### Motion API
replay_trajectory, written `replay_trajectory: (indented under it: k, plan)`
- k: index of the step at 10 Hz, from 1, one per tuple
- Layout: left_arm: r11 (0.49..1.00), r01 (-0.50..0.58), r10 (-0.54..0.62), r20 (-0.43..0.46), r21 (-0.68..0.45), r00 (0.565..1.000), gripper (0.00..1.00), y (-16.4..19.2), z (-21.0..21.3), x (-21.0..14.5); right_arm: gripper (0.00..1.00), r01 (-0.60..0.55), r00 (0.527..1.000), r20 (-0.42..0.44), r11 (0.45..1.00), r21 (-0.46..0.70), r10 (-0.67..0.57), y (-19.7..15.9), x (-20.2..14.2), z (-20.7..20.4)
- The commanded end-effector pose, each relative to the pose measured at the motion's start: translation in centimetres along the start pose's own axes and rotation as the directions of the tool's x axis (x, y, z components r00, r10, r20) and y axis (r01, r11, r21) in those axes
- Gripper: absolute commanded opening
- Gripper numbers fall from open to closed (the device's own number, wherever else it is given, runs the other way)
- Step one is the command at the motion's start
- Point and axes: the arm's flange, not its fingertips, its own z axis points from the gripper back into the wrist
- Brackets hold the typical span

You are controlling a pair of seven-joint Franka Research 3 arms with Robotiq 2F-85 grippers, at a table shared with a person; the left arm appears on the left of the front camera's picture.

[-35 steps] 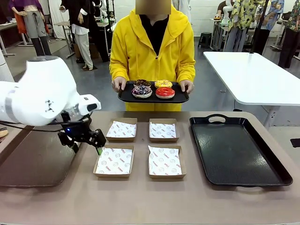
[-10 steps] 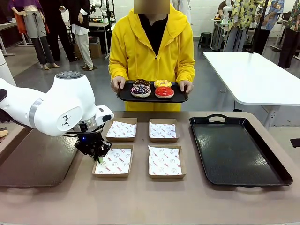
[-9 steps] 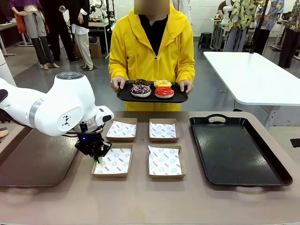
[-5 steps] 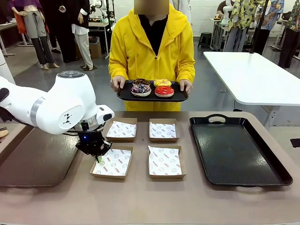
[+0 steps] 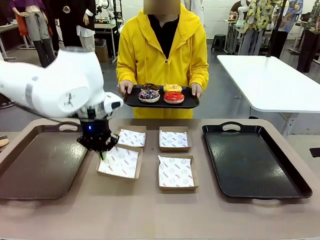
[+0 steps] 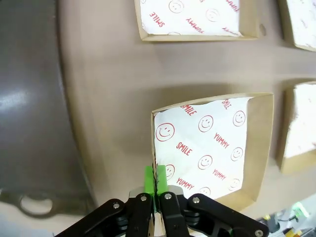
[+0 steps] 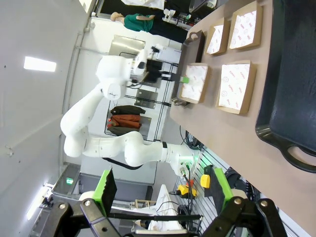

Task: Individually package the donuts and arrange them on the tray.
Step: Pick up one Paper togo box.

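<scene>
Left tool: pressed together on the left wall of the near-left box, pinching cardboard plus liner edge. Likely the only purchase on a flat open box, presumably to drag or lift it into place. Judging by the shadow underneath, pinched side just off the worktop. Right tool: spread wide, idle, well apart. Donuts: all four on the small tray in the person's hands across the worktop, none boxed yet. Other three boxes lined, empty.
</scene>
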Motion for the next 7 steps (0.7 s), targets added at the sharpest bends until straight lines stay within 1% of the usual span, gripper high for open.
replay_trajectory:
  k: [1,2,3,4,5,7]
  plan:
    - [1.0,-0.02,0.02,0.014,0.02,1.0,0.0,-1.6,5.2,0.0,1.0,-0.01,1.0,0.009,1.0,0.018,0.01,0.2,0.1,0.0]
    - [1.0,-0.02,0.02,0.034,0.017,0.999,0.0,-2.1,7.4,1.0,1.0,-0.01,1.0,0.009,1.0,0.018,0.01,0.2,0.1,0.0]
    - [1.0,-0.022,0.022,0.049,0.007,0.999,0.0,-2.3,9.3,2.5,1.0,-0.01,1.0,0.009,1.0,0.018,0.01,0.2,0.1,0.0]
    - [0.999,-0.024,0.022,0.077,0.023,0.997,0.0,-2.3,10.9,4.6,1.0,-0.01,1.0,0.009,1.0,0.018,0.01,0.2,0.1,0.0]
    - [0.998,-0.05,0.047,0.084,0.033,0.995,0.0,-2.3,11.6,6.5,1.0,-0.01,1.0,0.009,1.0,0.018,0.01,0.2,0.1,0.0]
    - [0.994,-0.092,0.087,0.089,0.052,0.992,0.0,-1.8,11.5,10.1,1.0,-0.01,1.0,0.009,1.0,0.018,0.01,0.2,0.1,0.0]
